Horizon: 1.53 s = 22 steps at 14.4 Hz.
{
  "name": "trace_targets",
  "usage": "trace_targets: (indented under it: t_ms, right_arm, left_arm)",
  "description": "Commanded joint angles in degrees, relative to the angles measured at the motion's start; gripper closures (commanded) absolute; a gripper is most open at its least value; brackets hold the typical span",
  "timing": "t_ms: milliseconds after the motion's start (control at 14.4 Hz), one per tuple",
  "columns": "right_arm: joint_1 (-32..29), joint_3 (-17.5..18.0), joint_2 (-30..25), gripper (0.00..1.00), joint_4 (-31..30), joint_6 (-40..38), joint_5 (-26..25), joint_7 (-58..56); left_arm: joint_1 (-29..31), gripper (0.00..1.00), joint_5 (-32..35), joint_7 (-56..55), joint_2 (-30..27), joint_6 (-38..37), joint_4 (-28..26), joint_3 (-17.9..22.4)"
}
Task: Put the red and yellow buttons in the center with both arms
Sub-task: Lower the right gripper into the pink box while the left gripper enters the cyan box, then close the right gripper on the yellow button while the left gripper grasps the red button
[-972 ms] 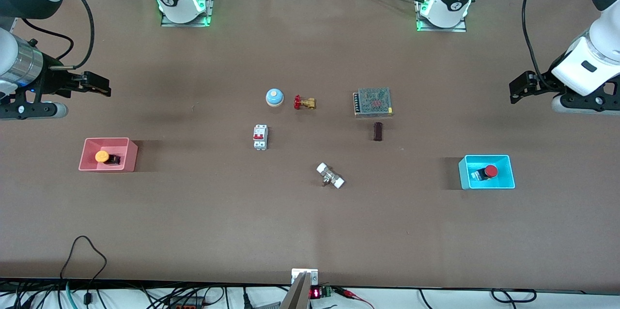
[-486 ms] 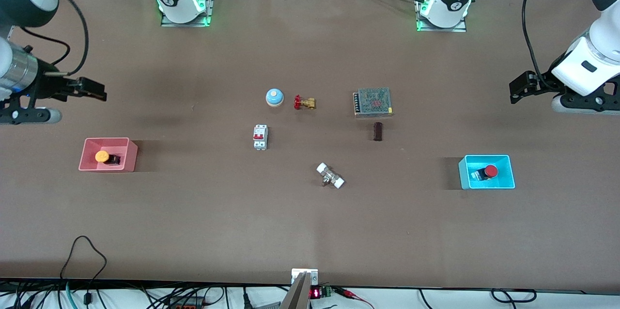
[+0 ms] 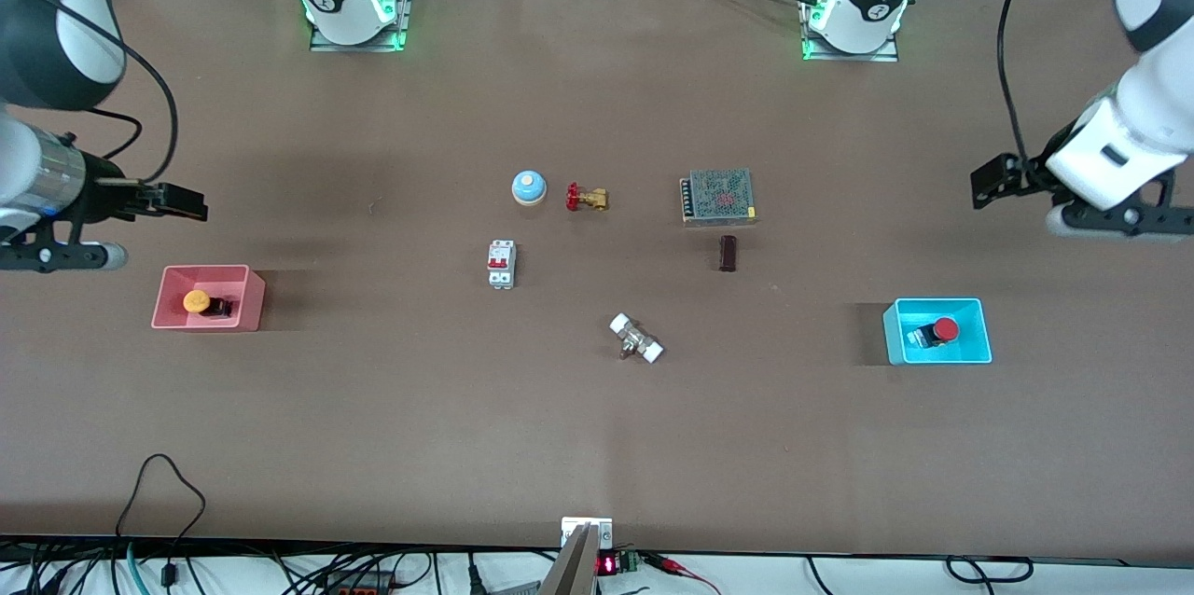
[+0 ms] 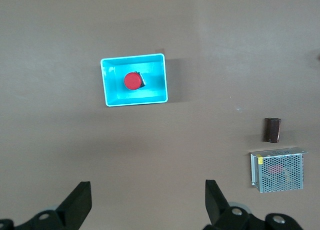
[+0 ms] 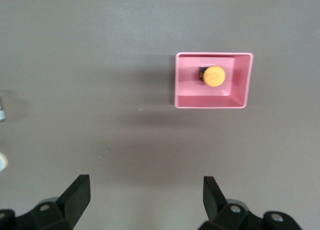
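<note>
The yellow button lies on its side in the pink tray at the right arm's end of the table; it also shows in the right wrist view. The red button lies in the cyan tray at the left arm's end; it also shows in the left wrist view. My right gripper hangs open and empty over bare table near the pink tray, seen too in its wrist view. My left gripper hangs open and empty over bare table near the cyan tray, seen too in its wrist view.
Around the table's middle stand a blue dome bell, a brass valve with a red handle, a white circuit breaker, a metal mesh power supply, a small dark cylinder and a white-capped fitting.
My right gripper has moved down toward the pink tray. My left gripper has moved slightly lower. The buttons have not moved.
</note>
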Motion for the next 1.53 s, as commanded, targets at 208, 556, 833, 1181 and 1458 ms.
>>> trace_targets:
  t_ms: [208, 556, 833, 1181, 1458]
  right_arm:
    - [-2.1, 0.0, 1.7, 0.00, -9.8, 16.5, -6.4, -1.0]
    - [-6.9, 0.0, 4.0, 0.00, -19.1, 36.9, -6.4, -8.6]
    - [-9.7, 0.0, 8.5, 0.00, -19.1, 45.2, -6.4, -12.5]
    - [-10.3, 0.1, 11.7, 0.00, -19.1, 49.3, -6.2, -12.5]
    - [-10.4, 0.1, 13.4, 0.00, -19.3, 50.2, -6.1, -12.5]
  left_arm:
    - [2.3, 0.00, -0.9, 0.3, 17.9, 1.6, 9.4, 0.3]
    - [3.9, 0.00, 0.0, -0.3, 27.7, 17.6, 8.5, 0.6]
    - [4.0, 0.00, 1.5, 0.5, 29.8, 26.7, 3.5, 1.8]
    - [4.2, 0.17, 2.3, 0.6, 31.2, 31.4, 0.8, 1.9]
    - [4.5, 0.44, 2.3, 0.5, 32.8, 32.8, 0.8, 2.1]
